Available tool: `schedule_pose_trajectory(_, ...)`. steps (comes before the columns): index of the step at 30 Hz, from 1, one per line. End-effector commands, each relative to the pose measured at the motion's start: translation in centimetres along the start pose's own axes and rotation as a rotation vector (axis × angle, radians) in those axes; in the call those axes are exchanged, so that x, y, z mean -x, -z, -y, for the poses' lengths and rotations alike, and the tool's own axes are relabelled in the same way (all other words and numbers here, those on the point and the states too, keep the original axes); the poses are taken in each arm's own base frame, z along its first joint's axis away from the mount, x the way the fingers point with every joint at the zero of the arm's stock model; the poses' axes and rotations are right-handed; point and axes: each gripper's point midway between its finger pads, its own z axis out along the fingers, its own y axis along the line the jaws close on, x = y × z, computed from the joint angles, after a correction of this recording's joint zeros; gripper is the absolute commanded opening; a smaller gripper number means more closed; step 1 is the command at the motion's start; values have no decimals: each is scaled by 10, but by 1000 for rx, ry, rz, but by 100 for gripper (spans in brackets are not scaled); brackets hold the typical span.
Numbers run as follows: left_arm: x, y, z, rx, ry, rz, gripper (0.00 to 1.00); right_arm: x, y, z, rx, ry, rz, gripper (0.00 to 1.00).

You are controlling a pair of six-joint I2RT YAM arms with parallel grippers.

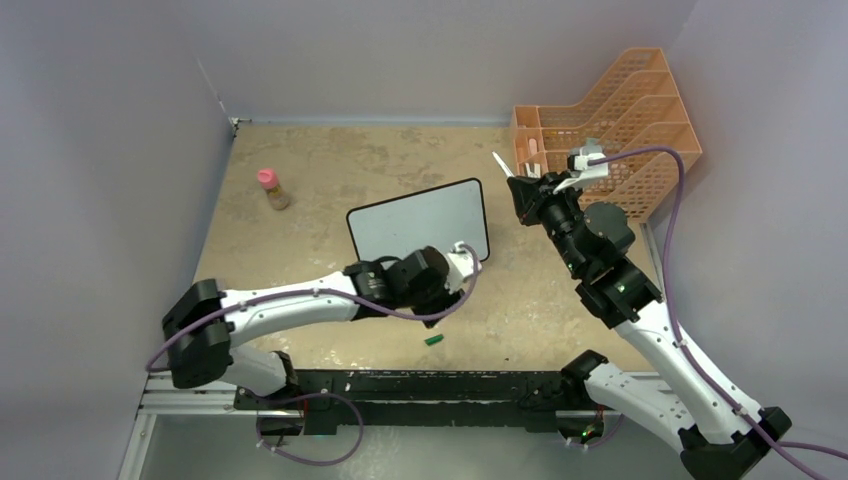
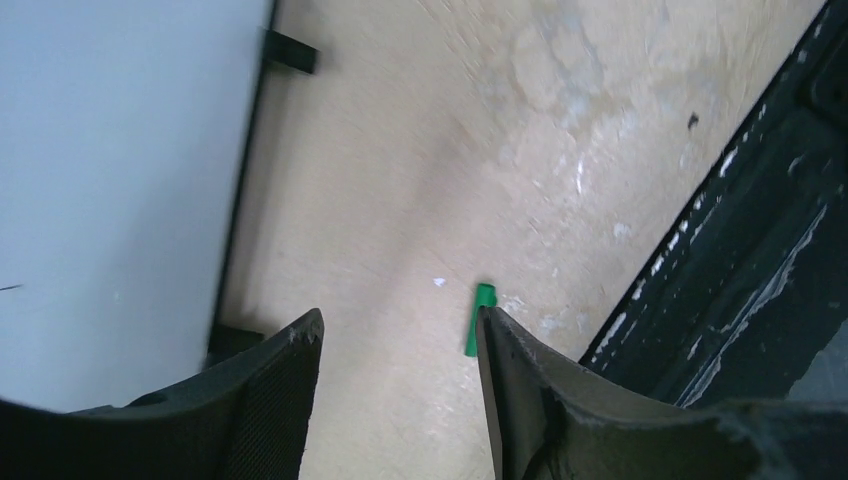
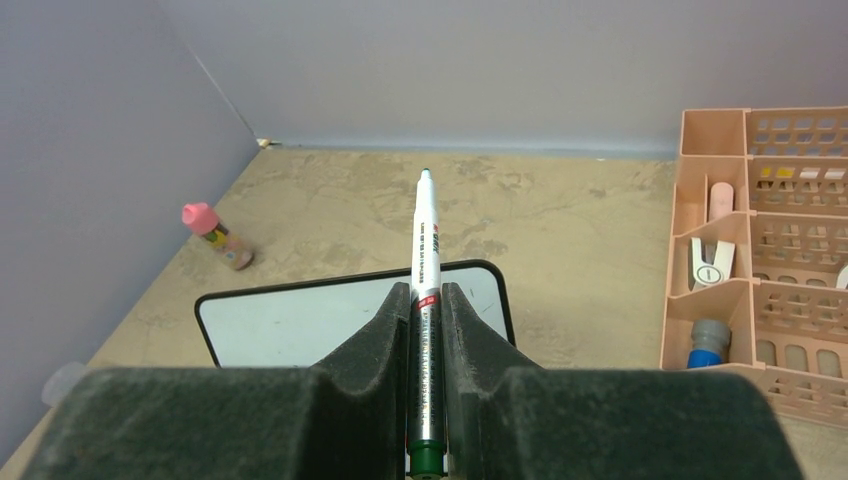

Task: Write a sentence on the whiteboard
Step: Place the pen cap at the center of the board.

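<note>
It was a robotics lab, a small test cell rather than anyone's office. Plain grey-lilac walls (image 1: pixel 100 150) boxed in a scuffed, stained tan tabletop (image 1: pixel 330 160) on three sides. Two white-and-black arms, the left arm (image 1: pixel 290 305) and the right arm (image 1: pixel 660 340), were bolted to a black rail (image 1: pixel 420 385) at the near edge, and a purple cable (image 1: pixel 650 150) looped off the right one. The office goods looked like props: an orange mesh file rack (image 1: pixel 640 110), a whiteboard (image 1: pixel 420 215), a pink-capped bottle (image 1: pixel 272 188), and a marker (image 3: pixel 427 250) pinched in the right gripper (image 3: pixel 427 295).
</note>
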Motion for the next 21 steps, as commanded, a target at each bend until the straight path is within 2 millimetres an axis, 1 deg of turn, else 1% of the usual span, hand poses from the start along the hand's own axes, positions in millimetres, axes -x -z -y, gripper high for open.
schedule_pose_trajectory(1, 50, 39, -26, 3, 89, 179, 56, 18, -2, -7, 27, 16, 49, 0)
schedule_pose_trajectory(6, 63, 71, -62, 54, 157, 271, 59, 22, -4, -7, 24, 30, 51, 0)
schedule_pose_trajectory(8, 65, 82, -78, 70, 193, 303, 59, 22, -6, -7, 22, 36, 49, 0)
schedule_pose_trajectory(11, 62, 100, -109, 97, 266, 352, 60, 24, -8, -8, 25, 40, 50, 0)
schedule_pose_trajectory(13, 60, 112, -124, 110, 292, 382, 60, 25, -10, -10, 26, 39, 52, 0)
schedule_pose_trajectory(16, 58, 129, -142, 121, 324, 422, 60, 31, -13, -12, 31, 60, 60, 0)
schedule_pose_trajectory(21, 40, 146, -179, 157, 435, 470, 60, 32, -17, -15, 45, 79, 41, 0)
